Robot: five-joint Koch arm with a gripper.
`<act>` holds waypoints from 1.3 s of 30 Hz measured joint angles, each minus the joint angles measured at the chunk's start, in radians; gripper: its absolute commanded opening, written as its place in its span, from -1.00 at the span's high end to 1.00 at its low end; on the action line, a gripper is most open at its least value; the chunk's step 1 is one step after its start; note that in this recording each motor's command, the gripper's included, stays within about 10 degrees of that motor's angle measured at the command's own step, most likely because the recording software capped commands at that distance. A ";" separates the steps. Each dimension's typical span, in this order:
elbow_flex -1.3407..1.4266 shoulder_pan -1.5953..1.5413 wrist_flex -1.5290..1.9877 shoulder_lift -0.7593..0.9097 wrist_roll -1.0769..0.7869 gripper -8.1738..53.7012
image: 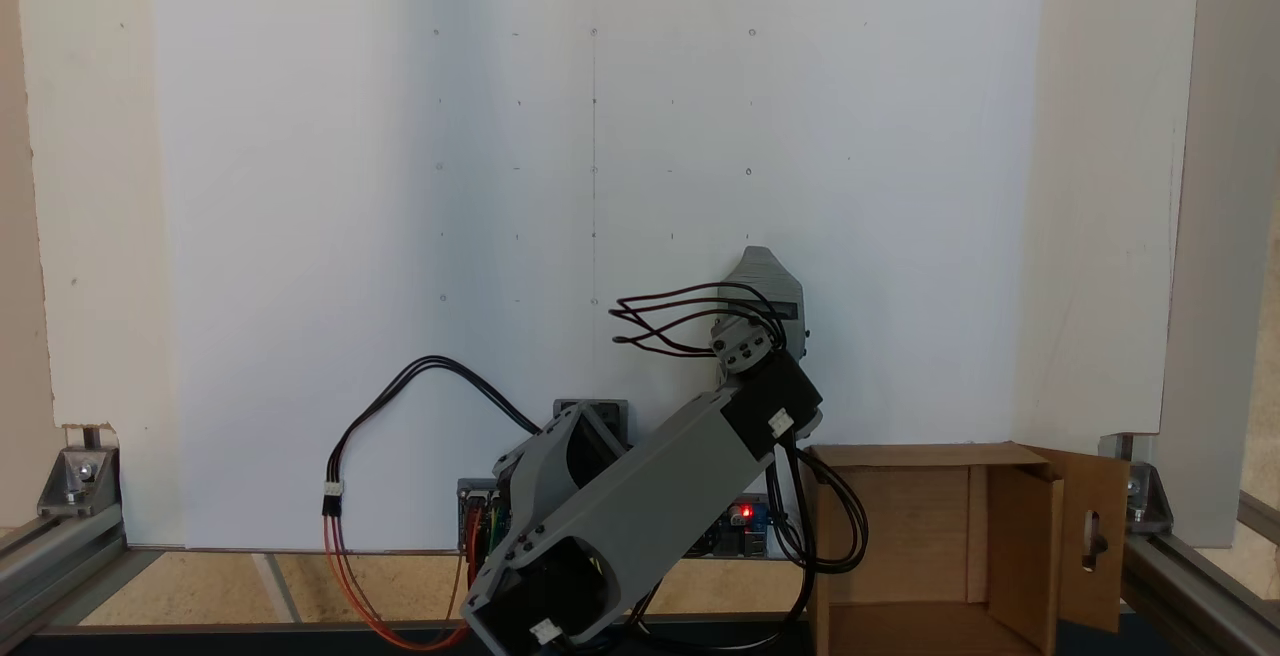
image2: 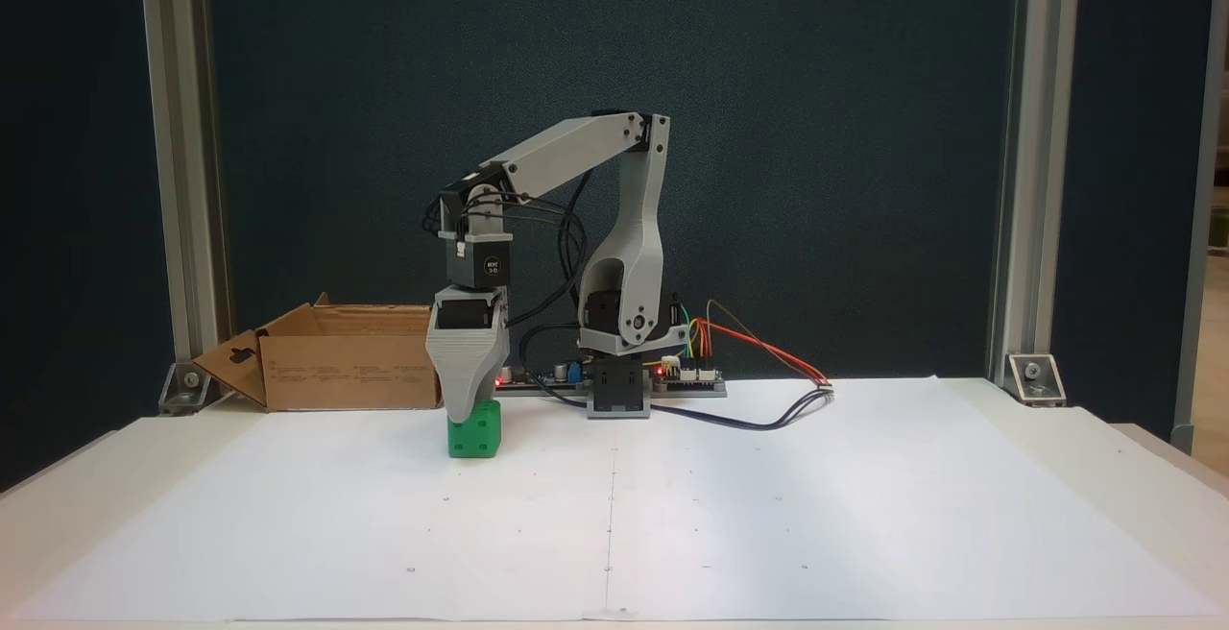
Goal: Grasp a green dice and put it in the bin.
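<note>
Your hand [image2: 468,416] points straight down, its grey tip low over the green dice [image2: 474,436] and overlapping the cube's upper left corner. From this front camera only one broad jaw face shows, so you cannot tell whether it is spread or closed on the cube. The dice sits on the white paper [image2: 768,515] covering the table. The bin [image2: 336,361] stands just behind and left of it in that fixed view, flaps open; from above, the box [image: 920,526] lies right of the arm.
</note>
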 measured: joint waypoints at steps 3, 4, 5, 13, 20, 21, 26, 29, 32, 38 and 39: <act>0.005 0.003 -0.018 -0.017 0.000 -0.66; 0.012 0.005 -0.028 -0.017 0.000 -0.66; 0.020 0.005 -0.037 -0.017 0.000 -0.66; 0.074 0.000 -0.114 -0.023 0.000 -0.65; 0.077 0.000 -0.144 -0.049 0.000 -0.65; 0.078 0.000 -0.149 -0.054 0.000 -0.65; 0.080 -0.002 -0.155 -0.067 0.000 -0.60; 0.080 -0.002 -0.156 -0.067 0.000 -0.60; 0.080 -0.002 -0.158 -0.067 0.000 -0.54; 0.080 -0.002 -0.161 -0.067 0.000 -0.44; 0.080 -0.002 -0.164 -0.067 0.000 -0.44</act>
